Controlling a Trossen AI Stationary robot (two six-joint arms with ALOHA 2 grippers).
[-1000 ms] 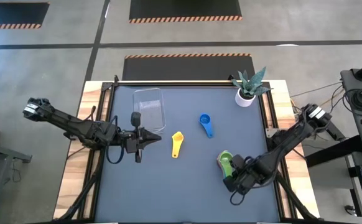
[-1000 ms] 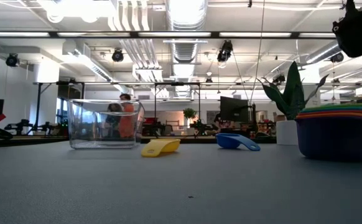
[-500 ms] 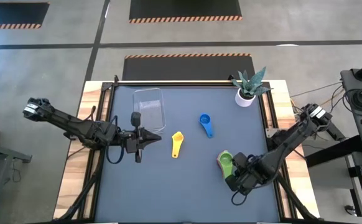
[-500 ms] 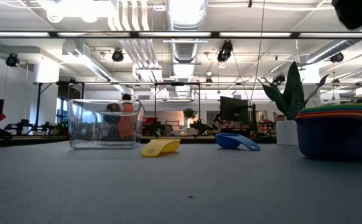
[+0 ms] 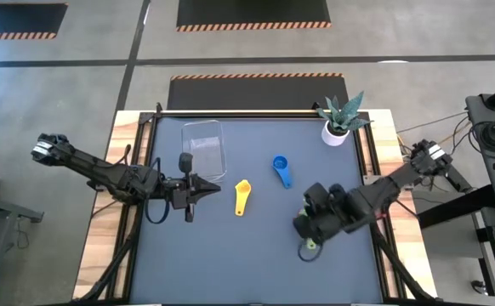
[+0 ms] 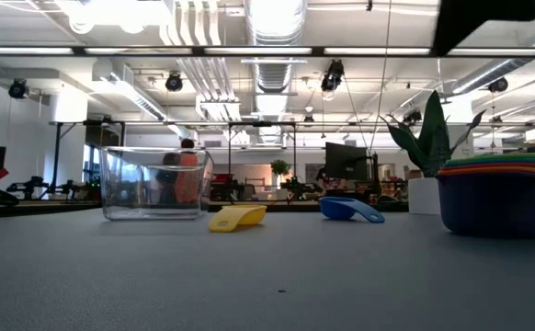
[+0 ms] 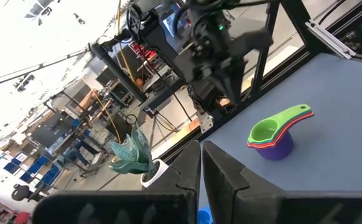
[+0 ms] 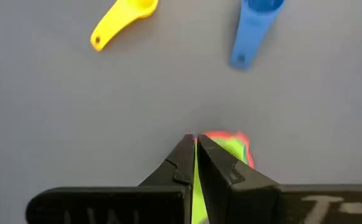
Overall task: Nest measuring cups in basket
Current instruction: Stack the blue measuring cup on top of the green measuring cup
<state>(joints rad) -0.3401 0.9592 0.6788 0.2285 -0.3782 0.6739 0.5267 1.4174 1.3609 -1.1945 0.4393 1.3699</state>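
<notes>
Together, nested cups [image 7: 273,134], green on top

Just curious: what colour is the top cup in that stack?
Green, clearest in the left wrist view.

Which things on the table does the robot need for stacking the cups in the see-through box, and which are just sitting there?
Needed for the job:
- stack of nested cups, green on top
- yellow cup
- blue cup
- clear basket

Just sitting there:
- potted plant in a white pot at the table's far right corner
</notes>
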